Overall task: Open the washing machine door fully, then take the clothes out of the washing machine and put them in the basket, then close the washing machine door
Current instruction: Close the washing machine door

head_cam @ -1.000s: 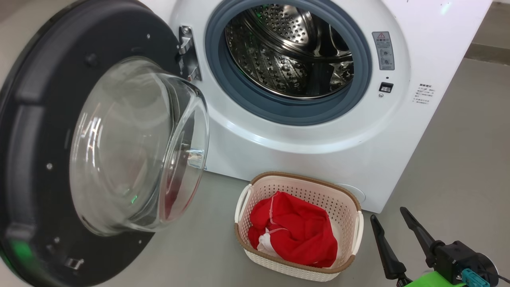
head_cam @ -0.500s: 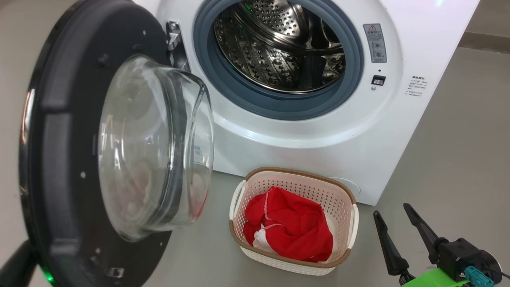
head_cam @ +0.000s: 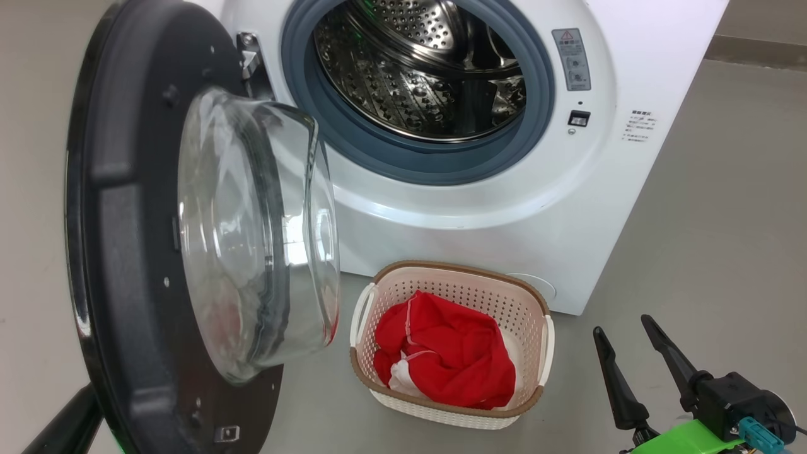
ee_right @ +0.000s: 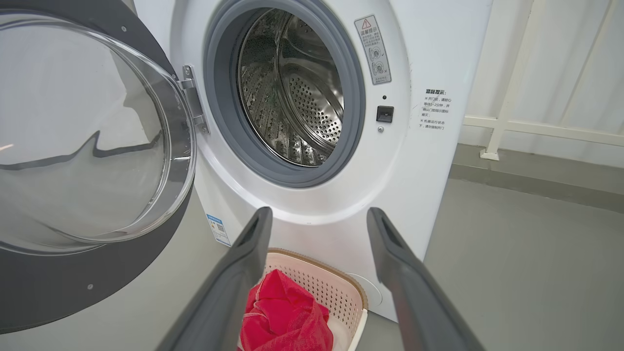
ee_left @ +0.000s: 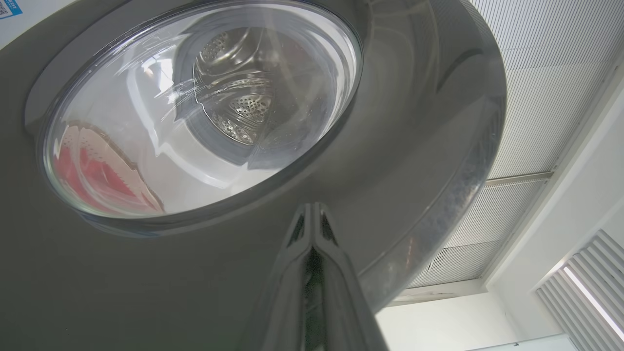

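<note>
1. Washing machine: white front-loader standing on a grey floor. The grey rubber ring frames an open mouth, and the steel drum behind it has no laundry in the part that can be seen.

2. Door: round and black, hinged at the left of the mouth and standing out from the machine, about halfway open. Its bulging glass window faces the basket.

3. Basket: cream plastic with a brown rim, on the floor just in front of the machine, below the mouth and beside the door's lower edge.

4. Clothes: red fabric with white trim, bunched inside the basket.

5. Right gripper: low at the right, apart from the basket, its fingers spread wide with nothing between them.

6. Left gripper: behind the door, its fingers pressed flat together with nothing between them. The tips are at the door's outer face near its rim; whether they touch it cannot be told.
</note>
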{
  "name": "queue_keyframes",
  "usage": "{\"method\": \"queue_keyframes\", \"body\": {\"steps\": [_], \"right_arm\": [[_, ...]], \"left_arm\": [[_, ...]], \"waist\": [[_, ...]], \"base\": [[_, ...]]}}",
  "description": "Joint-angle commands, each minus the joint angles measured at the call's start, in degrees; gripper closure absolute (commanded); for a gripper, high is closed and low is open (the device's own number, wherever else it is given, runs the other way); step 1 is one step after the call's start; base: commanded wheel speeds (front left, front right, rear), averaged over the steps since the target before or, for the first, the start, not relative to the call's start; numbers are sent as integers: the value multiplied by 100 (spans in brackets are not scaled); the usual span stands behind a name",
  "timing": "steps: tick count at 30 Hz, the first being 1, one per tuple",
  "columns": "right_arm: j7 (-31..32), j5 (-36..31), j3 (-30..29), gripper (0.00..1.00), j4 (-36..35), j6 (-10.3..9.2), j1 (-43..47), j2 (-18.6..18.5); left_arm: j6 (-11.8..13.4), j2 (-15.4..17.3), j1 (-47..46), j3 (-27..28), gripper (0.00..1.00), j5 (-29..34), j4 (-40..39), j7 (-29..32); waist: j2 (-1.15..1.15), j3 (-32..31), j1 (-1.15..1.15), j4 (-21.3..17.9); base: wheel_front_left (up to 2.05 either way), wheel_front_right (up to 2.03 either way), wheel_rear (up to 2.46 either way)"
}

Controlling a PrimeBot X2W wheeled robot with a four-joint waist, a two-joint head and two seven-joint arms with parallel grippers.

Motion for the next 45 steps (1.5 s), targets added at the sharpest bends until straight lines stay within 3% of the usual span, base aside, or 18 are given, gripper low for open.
{"method": "queue_keyframes", "body": {"steps": [1, 17, 18, 20, 21, 31, 37, 40, 45], "right_arm": [[-65, -2, 101, 0, -125, 2, -274, -67], [-138, 57, 39, 0, -70, 2, -307, -67], [-144, 62, 36, 0, -66, 2, -308, -67], [-158, 71, 38, 0, -52, 2, -309, -67], [-164, 76, 39, 0, -46, 2, -310, -67], [-199, 84, 30, 0, 25, 2, -293, -67], [-208, 91, 25, 0, 59, 2, -269, -67], [-217, 86, 11, 0, 71, 2, -253, -67], [-228, 70, 13, 0, 91, 2, -206, -67]], "left_arm": [[-73, 94, -123, 192, 100, -90, -224, 65], [-196, -485, -124, 980, 97, -213, -613, -648], [-203, -539, -143, 1036, 80, -221, -633, -698], [-212, -588, -137, 1133, 22, -112, -660, -809], [-216, -611, -129, 1168, 0, -26, -673, -872], [-232, -843, -247, 1278, 0, 1925, -1000, -2172], [-209, -792, -224, 1031, 0, 3695, -1268, -3010], [-64, -702, -138, 755, 0, 4837, -1423, -3328], [421, -484, 90, 141, 0, 6897, -1441, -3689]], "waist": [[0, 6, 0, -30], [0, 61, 0, -43], [0, 63, 0, -33], [0, 57, 0, -19], [0, 56, 0, -12], [0, -20, 0, 109], [0, -115, 0, 149], [0, -147, 0, 162], [0, -216, 0, 163]], "base": [[0, 0, 0], [0, 0, 0], [0, 0, 0], [0, 0, 0], [0, 0, 0], [0, 0, 0], [0, 0, 0], [0, 0, 0], [0, 0, 0]]}}
